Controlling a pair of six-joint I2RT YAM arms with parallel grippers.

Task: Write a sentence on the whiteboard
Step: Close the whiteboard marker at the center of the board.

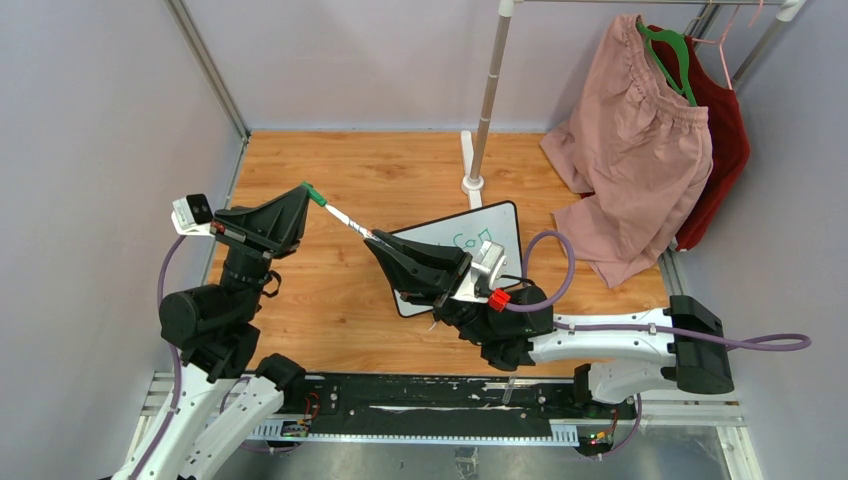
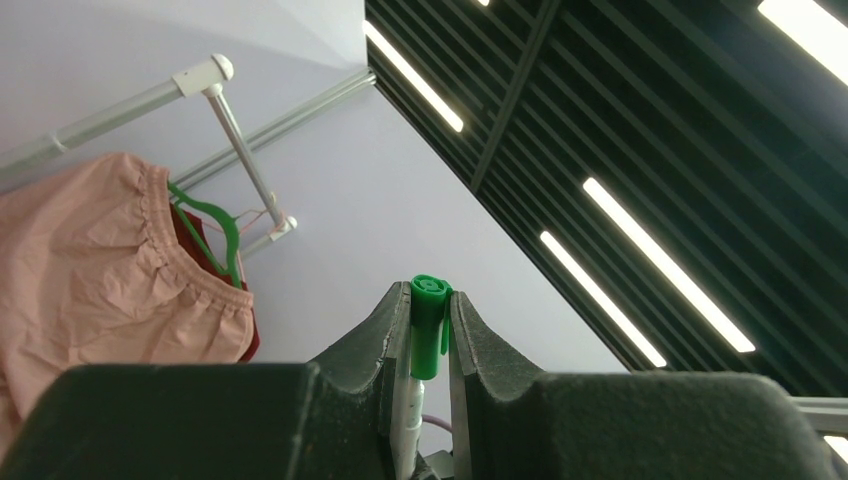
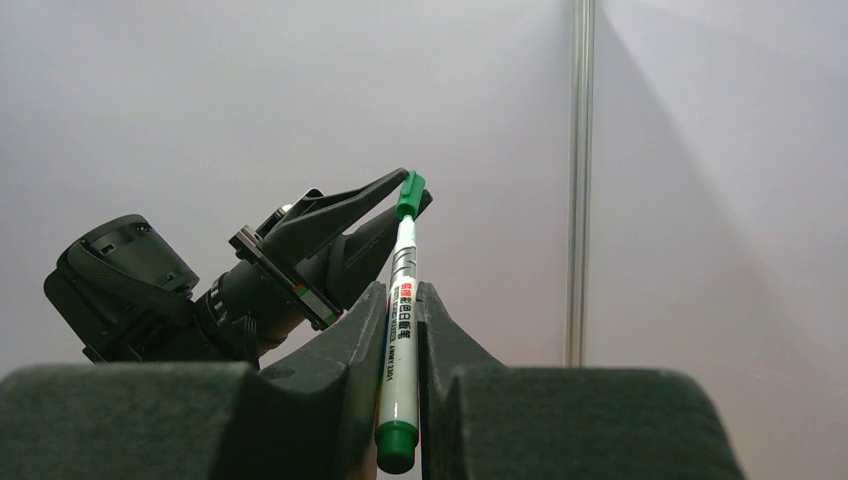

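The whiteboard [image 1: 497, 222] lies tilted on the wooden table, partly hidden behind my right gripper. A few green marker strokes [image 1: 468, 240] show on it; I cannot read them. A white marker [image 1: 346, 220] with a green cap [image 1: 316, 194] is held in the air between both grippers. My left gripper [image 1: 305, 196] is shut on the cap [image 2: 430, 318], seen in the left wrist view [image 2: 430, 300]. My right gripper [image 1: 376, 244] is shut on the marker's white barrel [image 3: 400, 340], seen in the right wrist view [image 3: 398, 296], with the left gripper [image 3: 400, 200] beyond it.
A clothes rack pole with a white foot [image 1: 473, 183] stands behind the board. Pink shorts [image 1: 630, 150] and a red garment [image 1: 725, 130] hang at the back right, reaching the table. Grey walls close in the left, back and right.
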